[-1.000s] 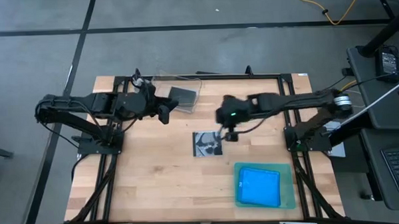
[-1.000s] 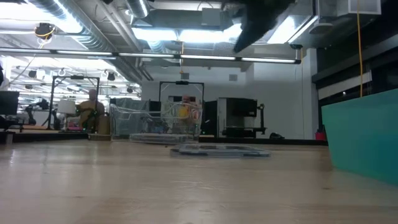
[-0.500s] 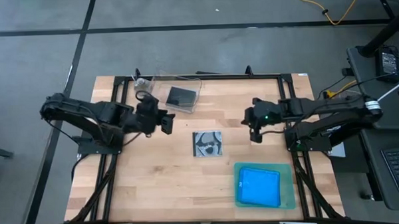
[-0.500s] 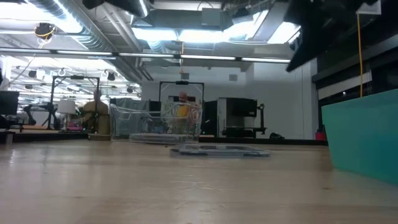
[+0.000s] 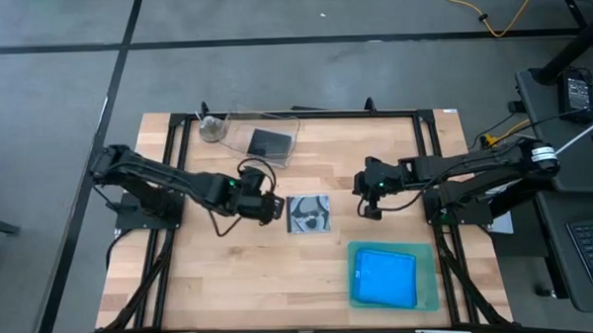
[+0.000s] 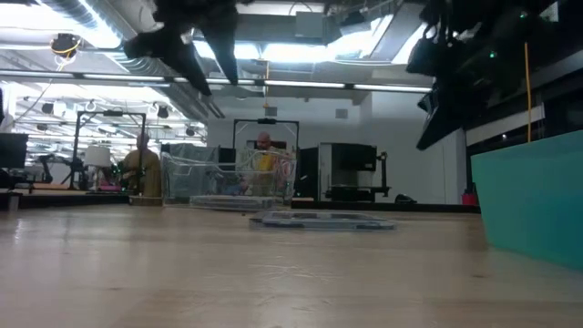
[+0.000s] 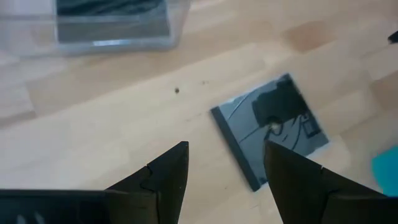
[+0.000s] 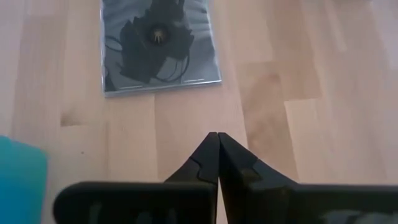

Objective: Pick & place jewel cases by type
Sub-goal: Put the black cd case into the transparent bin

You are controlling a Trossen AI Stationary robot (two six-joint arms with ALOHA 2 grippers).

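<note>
The black-and-white patterned jewel case lies flat on the wooden table, also seen in the left wrist view and the right wrist view. My left gripper hovers open just left of it, touching nothing; its fingers point toward the case. My right gripper is shut and hangs to the case's right, above the bare table. A dark jewel case lies inside the clear tub. Bright blue cases lie in the green tray.
The clear tub stands at the table's far side, left of centre. The green tray sits at the near right corner. A small round object lies by the tub. Bare wood spreads over the near left. People show in the room behind.
My left gripper has moved from beside the clear tub toward the near edge and rightward, ending next to the patterned case. My right gripper has drawn away from the case toward the table's right. The patterned case has stayed where it was.
</note>
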